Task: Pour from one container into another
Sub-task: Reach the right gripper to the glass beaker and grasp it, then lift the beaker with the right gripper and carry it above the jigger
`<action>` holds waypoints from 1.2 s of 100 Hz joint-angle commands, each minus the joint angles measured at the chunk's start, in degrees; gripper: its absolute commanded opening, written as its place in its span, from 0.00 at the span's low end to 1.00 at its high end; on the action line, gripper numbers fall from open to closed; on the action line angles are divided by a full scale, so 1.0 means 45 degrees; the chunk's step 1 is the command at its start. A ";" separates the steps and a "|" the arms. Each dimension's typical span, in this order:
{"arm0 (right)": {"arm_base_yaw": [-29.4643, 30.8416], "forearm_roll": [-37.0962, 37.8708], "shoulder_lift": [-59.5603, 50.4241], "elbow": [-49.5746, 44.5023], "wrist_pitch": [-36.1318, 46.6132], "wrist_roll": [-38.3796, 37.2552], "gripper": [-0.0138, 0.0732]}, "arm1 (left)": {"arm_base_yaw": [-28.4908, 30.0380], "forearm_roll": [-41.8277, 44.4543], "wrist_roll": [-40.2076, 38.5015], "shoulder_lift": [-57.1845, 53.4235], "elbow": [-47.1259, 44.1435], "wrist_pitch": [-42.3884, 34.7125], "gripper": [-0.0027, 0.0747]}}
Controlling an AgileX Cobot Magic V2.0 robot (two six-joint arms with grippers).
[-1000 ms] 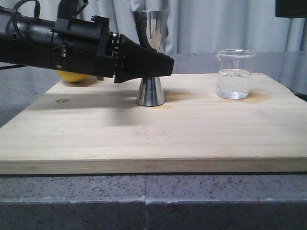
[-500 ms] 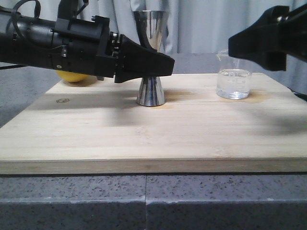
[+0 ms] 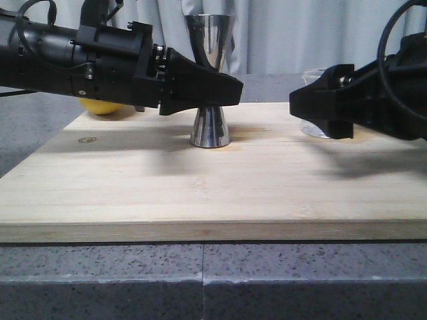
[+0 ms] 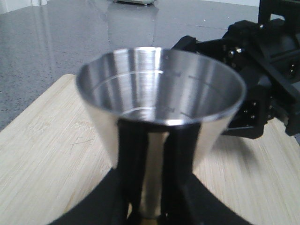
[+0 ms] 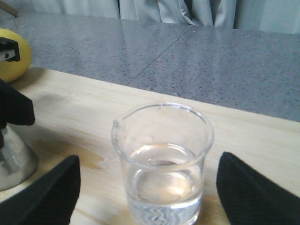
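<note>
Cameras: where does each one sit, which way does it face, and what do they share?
Front: low, facing forward across the wooden board; left gripper and right gripper show.
Left wrist: behind the jigger, fingers clamping its waist, right arm beyond.
Right wrist: facing the beaker between open fingers.
Shared: jigger in all three; lemon in front and right wrist.

A pale bamboo board (image 3: pixel 200 193) lies on a grey speckled stone counter (image 3: pixel 200 280) with a seam. Light grey pleated curtains (image 3: pixel 300 33) hang behind.
</note>
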State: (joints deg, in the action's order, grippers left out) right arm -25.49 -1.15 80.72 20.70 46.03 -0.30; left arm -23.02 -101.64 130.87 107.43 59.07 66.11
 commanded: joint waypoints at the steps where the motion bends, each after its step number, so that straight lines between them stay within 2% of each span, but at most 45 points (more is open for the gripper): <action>1: -0.0031 0.0123 0.0069 0.0478 0.1235 -0.0064 0.78 | -0.0083 -0.0989 -0.0078 -0.0569 0.0343 0.1354 0.09; 32: -0.0031 0.0123 0.0837 0.0881 0.1281 -0.0064 0.78 | -0.0083 -0.0989 -0.0078 -0.0569 0.0343 0.1354 0.09; 42: -0.0031 0.0123 0.0837 0.0881 0.1281 -0.0064 0.71 | -0.0083 -0.0989 -0.0078 -0.0569 0.0343 0.1354 0.09; 55: -0.0031 0.0123 0.0837 0.0881 0.1281 -0.0064 0.58 | -0.0083 -0.0989 -0.0078 -0.0569 0.0343 0.1354 0.09; 68: -0.0031 0.0123 0.0837 0.0881 0.1234 -0.0064 0.50 | -0.0083 -0.0989 -0.0078 -0.0569 0.0343 0.1354 0.09; 98: 0.0182 0.0123 0.0447 0.0881 0.1199 0.0156 0.48 | -0.0083 -0.0989 -0.0078 -0.0569 0.0343 0.1354 0.09; 107: 0.0490 0.0144 -0.0006 0.0969 0.0876 0.0156 0.48 | -0.0083 -0.0989 -0.0078 -0.0569 0.0343 0.1354 0.09; 120: 0.0798 0.1092 -0.0805 0.1810 -0.1382 0.0156 0.48 | -0.0083 -0.0989 -0.0078 -0.0569 0.0343 0.1354 0.09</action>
State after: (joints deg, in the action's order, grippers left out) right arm -22.77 0.61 81.04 25.00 41.04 0.00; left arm -23.02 -101.64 130.87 107.43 59.07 66.11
